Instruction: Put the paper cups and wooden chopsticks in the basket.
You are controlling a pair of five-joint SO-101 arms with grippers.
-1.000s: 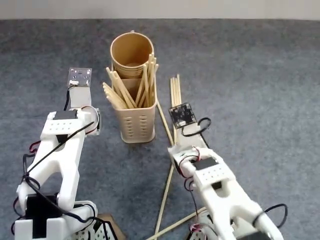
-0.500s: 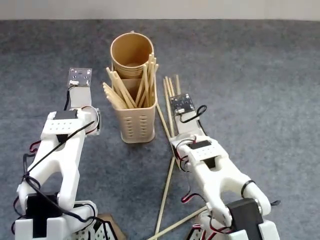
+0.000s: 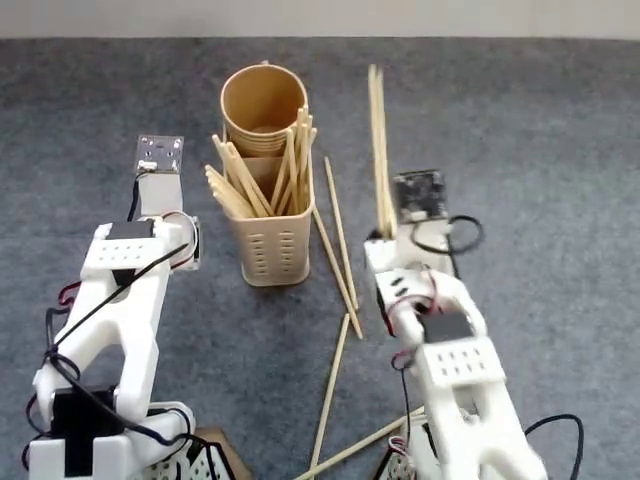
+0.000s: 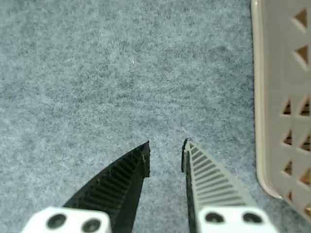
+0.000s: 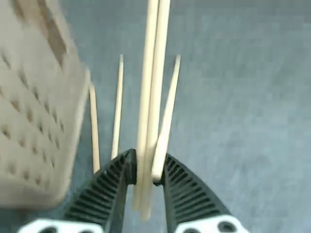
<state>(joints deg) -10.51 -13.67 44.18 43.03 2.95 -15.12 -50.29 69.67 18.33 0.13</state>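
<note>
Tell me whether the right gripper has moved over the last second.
Yes. The right gripper, shut on chopsticks, has swung away from the basket toward the high view's right.

Fig. Item counts.
- Arms: two, left arm and right arm, both at near edge of table.
- Basket: one, beige, perforated, near table's middle.
- Paper cups: one nested stack in Basket; stacked rims indicate more than one; exact number not countable.
- Wooden chopsticks, three groups:
  - standing sticks in Basket: more than six; overlap prevents exact count.
  - held sticks between jaws of right gripper: three.
  - loose sticks on table: four, two just beside Basket and two toward near edge.
</note>
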